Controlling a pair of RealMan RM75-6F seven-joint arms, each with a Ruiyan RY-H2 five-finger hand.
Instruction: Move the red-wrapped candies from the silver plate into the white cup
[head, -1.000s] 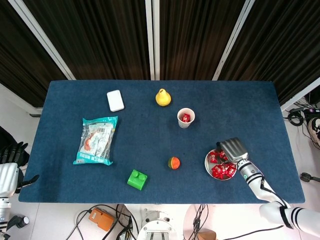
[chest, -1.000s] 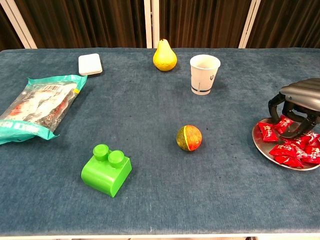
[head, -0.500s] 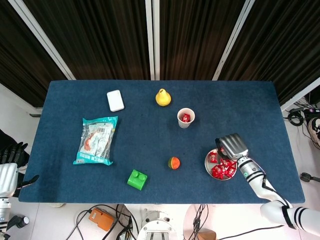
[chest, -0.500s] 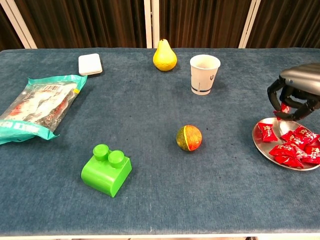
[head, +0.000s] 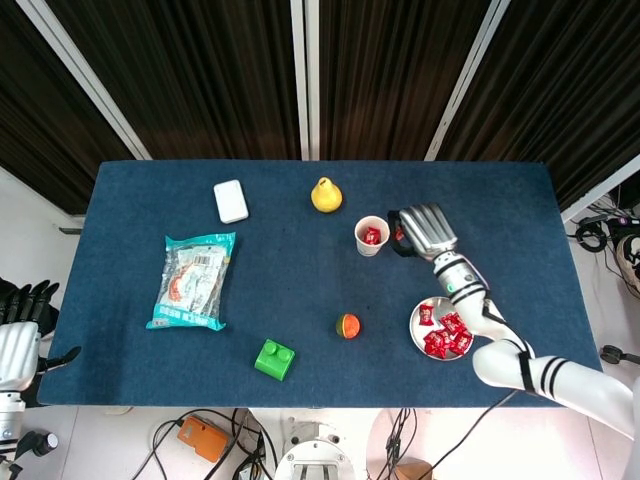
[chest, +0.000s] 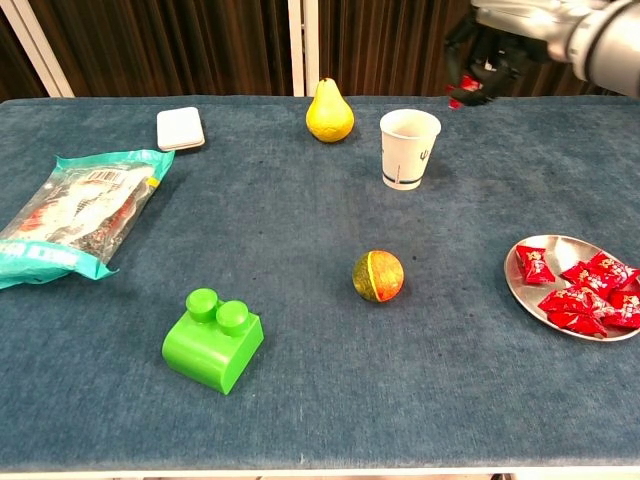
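Right hand (chest: 492, 52) pinching a red-wrapped candy (chest: 466, 91), raised just right of the white cup (chest: 408, 148). Best carried over the rim before releasing. More candies on silver plate (chest: 522, 287).

Table cloth (chest: 300, 260) – dark blue. Cup (chest: 408, 148) – white, small dark print; one red candy inside (head: 372, 236). Plate (chest: 530, 292) silver, candies on it (chest: 585, 300) red with white marks. Pear (chest: 329, 111) yellow. Ball (chest: 378, 276) orange and green. Brick (chest: 213, 339) bright green. Snack bag (chest: 75, 214) teal, white and red. Small box (chest: 181, 128) white.
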